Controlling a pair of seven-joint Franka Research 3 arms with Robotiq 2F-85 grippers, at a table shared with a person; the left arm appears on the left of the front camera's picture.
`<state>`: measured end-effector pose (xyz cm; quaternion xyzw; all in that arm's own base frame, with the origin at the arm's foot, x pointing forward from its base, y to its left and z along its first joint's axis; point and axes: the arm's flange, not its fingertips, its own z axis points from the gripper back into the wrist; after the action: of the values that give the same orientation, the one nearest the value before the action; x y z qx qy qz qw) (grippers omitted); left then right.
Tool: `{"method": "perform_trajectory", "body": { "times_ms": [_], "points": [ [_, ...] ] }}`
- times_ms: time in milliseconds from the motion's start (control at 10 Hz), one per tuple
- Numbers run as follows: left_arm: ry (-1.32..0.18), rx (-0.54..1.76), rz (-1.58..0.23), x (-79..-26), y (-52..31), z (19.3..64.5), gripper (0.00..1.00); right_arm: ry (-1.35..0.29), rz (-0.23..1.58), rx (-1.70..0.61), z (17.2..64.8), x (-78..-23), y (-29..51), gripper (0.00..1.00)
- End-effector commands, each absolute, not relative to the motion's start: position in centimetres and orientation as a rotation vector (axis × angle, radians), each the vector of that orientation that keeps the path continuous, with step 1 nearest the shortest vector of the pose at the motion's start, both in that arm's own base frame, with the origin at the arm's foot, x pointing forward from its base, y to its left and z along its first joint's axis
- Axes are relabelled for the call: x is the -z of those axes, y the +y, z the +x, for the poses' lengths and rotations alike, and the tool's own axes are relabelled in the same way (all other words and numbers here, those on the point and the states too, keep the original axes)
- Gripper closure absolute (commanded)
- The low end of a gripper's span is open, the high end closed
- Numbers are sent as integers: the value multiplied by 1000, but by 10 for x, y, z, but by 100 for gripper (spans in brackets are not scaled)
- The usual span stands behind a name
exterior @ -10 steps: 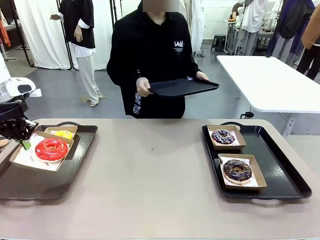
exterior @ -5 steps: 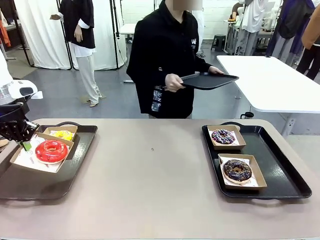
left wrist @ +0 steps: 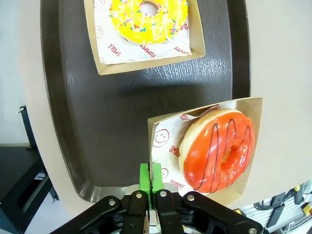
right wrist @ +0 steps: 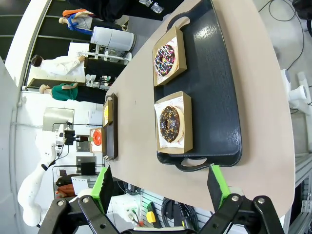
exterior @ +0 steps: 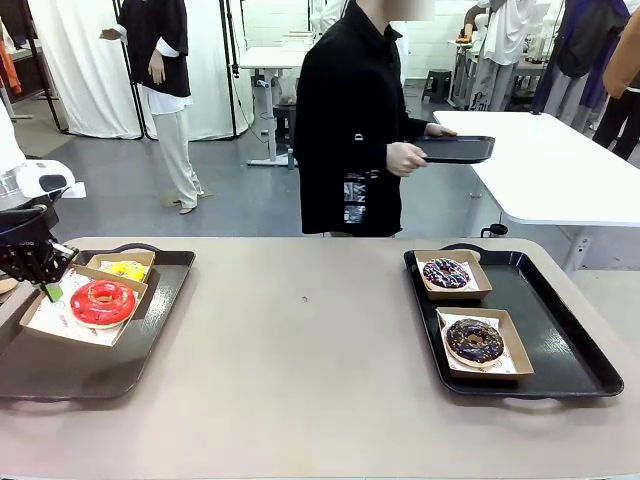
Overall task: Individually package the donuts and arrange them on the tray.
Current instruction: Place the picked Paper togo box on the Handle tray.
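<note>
On the beige tabletop (exterior: 300,360), a dark plastic tray (exterior: 60,370) sat at nine o'clock and a second dark tray (exterior: 565,340) at three o'clock. The left end effector (exterior: 50,285), black with green pads, had its fingers pressed together on the left edge of a shallow brown cardboard box (left wrist: 243,105) lined with printed paper, pinching that box's rim; the box held the glossy red ring donut (exterior: 102,298) and sat tilted over the left tray's edge. Just behind it, toward twelve o'clock, the yellow-glazed sprinkled donut (exterior: 125,268) lay in its own brown box. On the right tray, the dark purple-brown donut with light sprinkles (exterior: 446,272) rested in a box at the far end, and the dark chocolate donut (exterior: 474,340) in another box nearer, at six o'clock from it. The right end effector (right wrist: 158,187) hung high above the tabletop with its green-padded fingers spread wide, holding nothing. Beyond the tabletop a person in black (exterior: 350,130) carried a third dark tray (exterior: 455,150).
</note>
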<state>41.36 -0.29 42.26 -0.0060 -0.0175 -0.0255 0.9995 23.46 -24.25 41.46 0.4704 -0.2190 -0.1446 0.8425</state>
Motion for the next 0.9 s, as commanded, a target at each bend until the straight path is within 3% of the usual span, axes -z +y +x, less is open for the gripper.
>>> {"method": "perform_trajectory", "body": {
  "times_ms": [0,800],
  "points": [
    [-40,62,-41,-410,-2,410,99,-462,1005,310,233,-417,-242,0],
    [-20,16,5,-362,-9,414,99,-462,1005,310,233,-417,-242,0]
  ]
}}
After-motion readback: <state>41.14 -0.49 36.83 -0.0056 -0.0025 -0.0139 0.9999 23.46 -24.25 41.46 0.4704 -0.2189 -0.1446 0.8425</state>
